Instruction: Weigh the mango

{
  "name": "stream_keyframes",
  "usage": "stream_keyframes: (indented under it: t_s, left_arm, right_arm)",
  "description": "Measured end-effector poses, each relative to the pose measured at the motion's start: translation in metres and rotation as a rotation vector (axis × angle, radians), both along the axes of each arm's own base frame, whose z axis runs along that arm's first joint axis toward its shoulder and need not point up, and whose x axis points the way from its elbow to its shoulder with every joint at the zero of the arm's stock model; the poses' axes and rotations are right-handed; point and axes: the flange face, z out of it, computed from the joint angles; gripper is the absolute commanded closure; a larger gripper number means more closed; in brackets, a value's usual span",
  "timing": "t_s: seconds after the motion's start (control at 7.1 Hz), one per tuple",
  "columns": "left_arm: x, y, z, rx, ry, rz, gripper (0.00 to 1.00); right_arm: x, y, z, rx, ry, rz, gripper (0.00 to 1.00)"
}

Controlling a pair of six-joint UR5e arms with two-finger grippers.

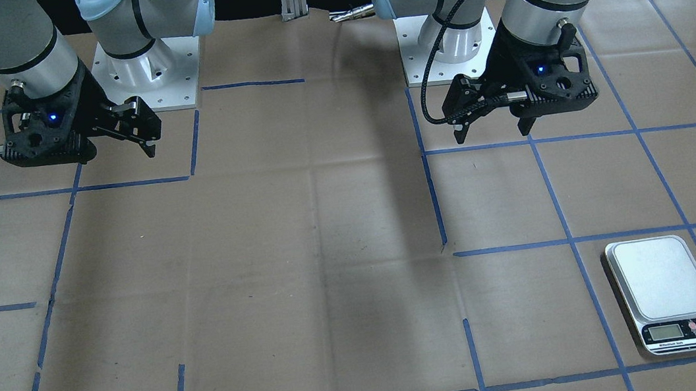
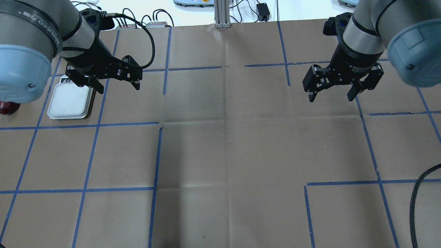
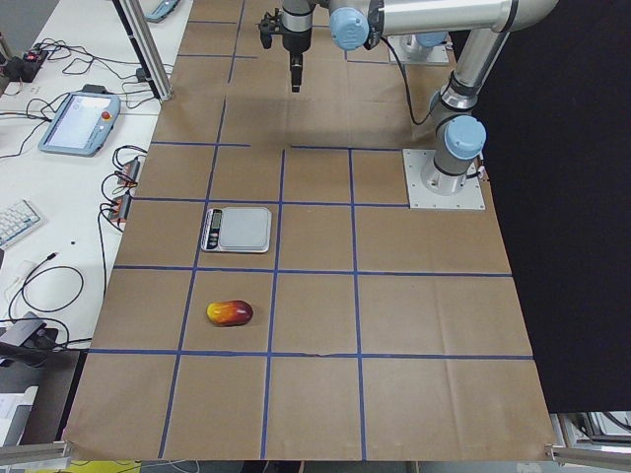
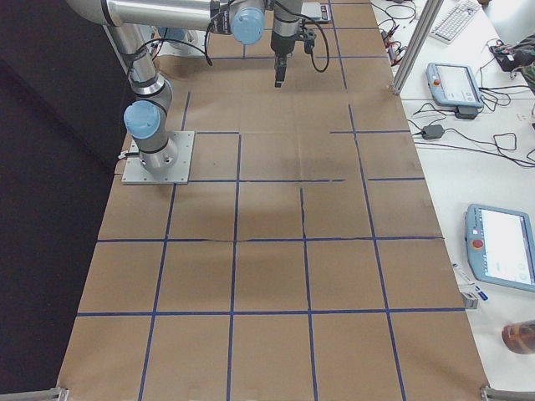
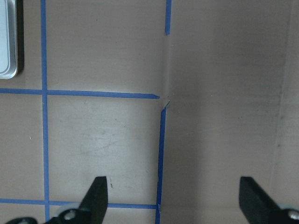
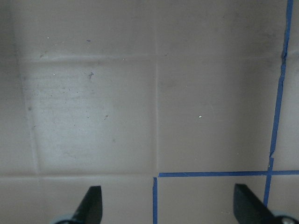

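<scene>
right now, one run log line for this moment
left pincer: open, empty | right pincer: open, empty | mango: on table near scale, not on it | phase: pre-grasp

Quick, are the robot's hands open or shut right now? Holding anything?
Left hand: open, holding nothing.
Right hand: open, holding nothing.

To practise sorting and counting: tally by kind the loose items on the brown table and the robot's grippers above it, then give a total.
Mango: 1
Scale: 1
Grippers: 2, left gripper and right gripper
Total: 4
</scene>
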Motion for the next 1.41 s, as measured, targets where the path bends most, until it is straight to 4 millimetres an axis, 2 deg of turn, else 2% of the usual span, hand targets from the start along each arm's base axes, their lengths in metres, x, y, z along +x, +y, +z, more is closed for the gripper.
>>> stream_keyframes:
  t_s: [0.14, 0.28, 0.42, 0.99, 1.41]
  left_arm:
    - [0.011, 0.000, -0.003, 0.004, -0.001, 0.019, 0.00]
    - [0.030, -0.003, -0.006, 0.009, -0.002, 0.050, 0.00]
    - [0.062, -0.008, -0.011, 0.018, -0.003, 0.066, 0.00]
    - [0.200, -0.038, -0.054, 0.019, -0.012, 0.001, 0.00]
    - [0.333, -0.058, -0.102, -0.043, -0.065, -0.050, 0.00]
  right_arm:
    - [0.000, 0.000, 0.000, 0.000, 0.000, 0.000, 0.00]
    - [0.000, 0.000, 0.000, 0.000, 0.000, 0.000, 0.00]
    - [0.000, 0.000, 0.000, 0.000, 0.000, 0.000, 0.00]
    - [0.000, 0.000, 0.000, 0.000, 0.000, 0.000, 0.00]
    - [0.000, 0.000, 0.000, 0.000, 0.000, 0.000, 0.00]
